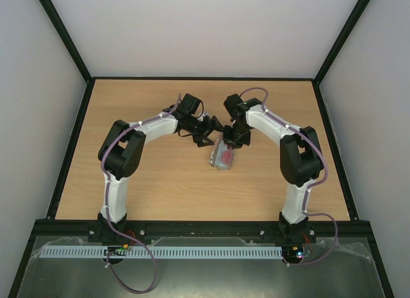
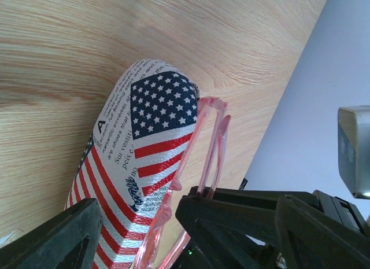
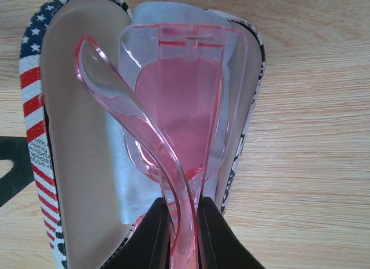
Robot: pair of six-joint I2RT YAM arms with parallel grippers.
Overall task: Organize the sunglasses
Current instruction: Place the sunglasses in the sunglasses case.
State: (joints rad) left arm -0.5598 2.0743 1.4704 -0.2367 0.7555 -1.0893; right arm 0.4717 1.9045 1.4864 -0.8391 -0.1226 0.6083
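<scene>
The sunglasses (image 3: 173, 107) have a clear pink-red frame and red lenses. My right gripper (image 3: 184, 223) is shut on their folded temple arms and holds them upright over the open flag-patterned case (image 3: 63, 136). A light-blue cloth (image 3: 124, 188) lies inside the case under the glasses. In the top view the case (image 1: 218, 162) lies at mid-table with both grippers meeting above it: left (image 1: 206, 136), right (image 1: 232, 139). My left gripper (image 2: 188, 220) is open; the case's raised lid (image 2: 144, 136) stands between its fingers, close to the left finger (image 2: 52, 240). The right gripper (image 2: 231, 217) and the sunglasses (image 2: 211, 142) show there too.
The wooden table (image 1: 128, 118) is enclosed by a black frame and pale walls. Both arms reach inward over the middle of the table.
</scene>
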